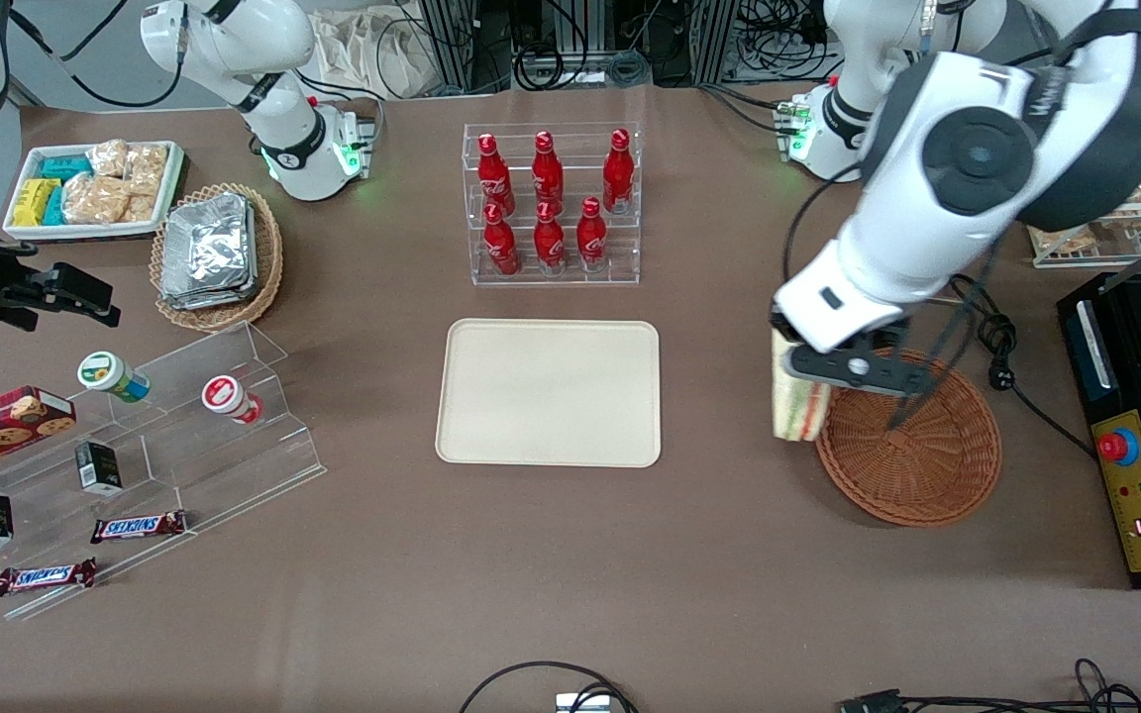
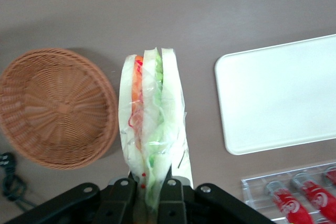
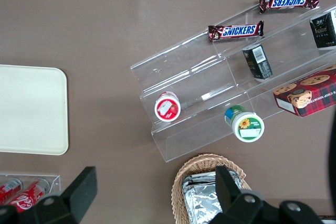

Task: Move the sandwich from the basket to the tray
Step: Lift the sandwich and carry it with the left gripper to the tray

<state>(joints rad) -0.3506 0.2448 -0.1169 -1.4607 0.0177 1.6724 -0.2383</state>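
Sandwich [image 2: 152, 129] is clamped in the gripper [image 2: 149, 187], lifted clear of the basket [image 1: 912, 441], hanging above the table between basket rim and tray [image 1: 549, 391]. Pickup looks done; left: carry over the tray, lower, let go. Tray bare.

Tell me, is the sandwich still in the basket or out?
Out: the hand grips the sandwich above the table, beside the empty basket.

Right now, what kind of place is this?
Probably a robot lab staged as a snack counter: the gripper holds a sandwich between basket and tray, with a cola bottle rack and loose cables.
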